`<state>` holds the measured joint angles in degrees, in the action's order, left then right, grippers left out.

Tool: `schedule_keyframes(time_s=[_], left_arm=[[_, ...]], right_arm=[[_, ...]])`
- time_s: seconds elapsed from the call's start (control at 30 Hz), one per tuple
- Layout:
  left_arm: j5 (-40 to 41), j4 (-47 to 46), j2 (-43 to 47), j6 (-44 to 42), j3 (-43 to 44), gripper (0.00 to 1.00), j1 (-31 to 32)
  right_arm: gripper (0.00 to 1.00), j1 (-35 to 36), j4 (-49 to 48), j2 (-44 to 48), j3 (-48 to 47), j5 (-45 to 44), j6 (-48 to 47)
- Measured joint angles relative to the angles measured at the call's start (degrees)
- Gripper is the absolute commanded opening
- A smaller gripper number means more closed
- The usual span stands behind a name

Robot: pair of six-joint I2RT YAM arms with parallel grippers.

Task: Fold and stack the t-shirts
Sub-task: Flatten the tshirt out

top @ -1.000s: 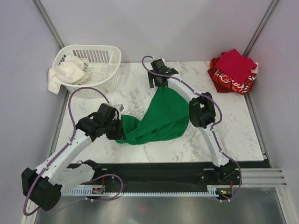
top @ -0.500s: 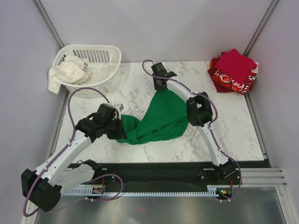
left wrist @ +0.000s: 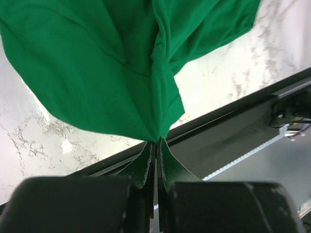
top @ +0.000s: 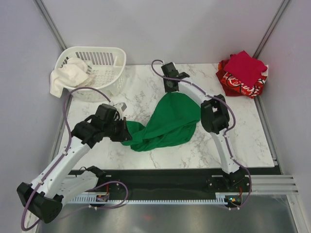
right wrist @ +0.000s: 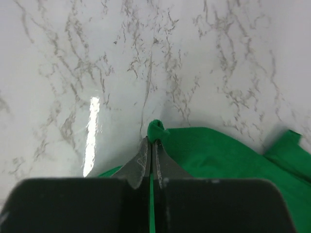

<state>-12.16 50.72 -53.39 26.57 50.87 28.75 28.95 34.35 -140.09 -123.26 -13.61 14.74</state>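
The marble-patterned worktop (top: 243,126) carries everything in view. Near its middle lies the bright green t-shirt (top: 167,124), bunched into a slanting mass that runs from the near left up toward the far centre, with its widest part sagging to the right.

At the far left corner stands a white slatted basket (top: 92,49). A white cloth (top: 68,73) sits in it and spills over its left rim.

At the far right corner, well apart from the green shirt, the crimson t-shirt (top: 245,67) lies folded on top of the red t-shirt with white print (top: 238,86).

The left tool (top: 127,132) is at the green shirt's near left end. In the left wrist view its jaws (left wrist: 156,143) are pressed together on a gathered point of the fabric, and the cloth (left wrist: 97,63) fans out from that pinch over the worktop.

The right tool (top: 170,91) is at the shirt's far tip. In the right wrist view its jaws (right wrist: 150,143) are closed on a small nub of green cloth that pokes out just beyond the fingertips. The rest of the shirt (right wrist: 218,155) trails back to the right beneath the tool, and bare marble lies ahead.

The shirt spans between the two tools, pinched at opposite ends.
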Motion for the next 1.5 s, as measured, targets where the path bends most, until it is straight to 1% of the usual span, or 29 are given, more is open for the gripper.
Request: schedule_keyframes(time_s=[0.1,0.23,0.4,0.47,0.57,0.63,0.7,0.77,0.87,0.97,1.1,1.2,1.33,1.4,1.5], left_arm=[[0.15,2.62,0.22,-0.26,7.50,0.02,0.00],[1.42,6.82,-0.04,-2.12,22.56,0.02,0.00],[0.83,9.97,0.02,-6.32,41.09,0.02,0.00],[-0.55,10.43,0.52,-8.31,47.63,0.02,0.00],[-3.74,10.67,0.81,-11.28,57.13,0.02,0.00],[-6.54,9.51,1.86,-12.90,61.68,0.02,0.00],[-9.53,7.37,3.63,-14.03,63.28,0.02,0.00],[-13.00,4.81,5.99,-14.99,63.47,0.02,0.00],[-18.73,0.70,9.11,-16.09,63.43,0.02,0.00],[-24.13,-3.37,10.80,-16.50,64.35,0.02,0.00],[-29.38,-6.43,10.60,-16.52,66.42,0.02,0.00],[-34.14,-7.87,9.51,-16.41,67.45,0.02,0.00],[-36.83,-9.40,7.13,-16.46,66.31,0.02,-0.02],[-36.37,-10.12,5.73,-17.03,63.95,0.02,0.00],[-34.10,-10.88,2.21,-19.12,59.28,0.02,0.00]], right_arm=[[0.00,-0.20,1.16,8.68,4.24,0.11,0.00],[0.00,-0.31,1.18,27.21,9.44,0.13,0.04],[0.00,-0.33,-1.36,56.87,14.84,1.36,0.42],[0.00,-0.33,-3.13,68.78,17.33,3.43,0.17],[0.00,-0.31,-4.85,83.19,19.91,7.26,-0.72],[0.00,-0.31,-6.60,91.12,21.73,9.84,-1.53],[0.00,-0.31,-8.04,97.63,23.91,11.98,-2.12],[0.00,-0.31,-8.22,102.25,25.51,13.77,-2.51],[0.00,-0.72,-7.76,106.22,25.73,15.98,-2.86],[0.00,-2.36,-6.56,107.56,24.00,17.05,-3.58],[0.00,-4.74,-5.97,107.60,21.31,16.22,-4.76],[0.00,-4.85,-5.31,107.56,20.87,14.03,-5.75],[0.00,-4.85,-3.96,105.79,20.79,8.00,-7.80],[0.00,-4.85,-3.45,103.03,20.90,3.15,-9.07],[0.00,-4.85,-4.20,96.13,22.82,-5.31,-10.60]])
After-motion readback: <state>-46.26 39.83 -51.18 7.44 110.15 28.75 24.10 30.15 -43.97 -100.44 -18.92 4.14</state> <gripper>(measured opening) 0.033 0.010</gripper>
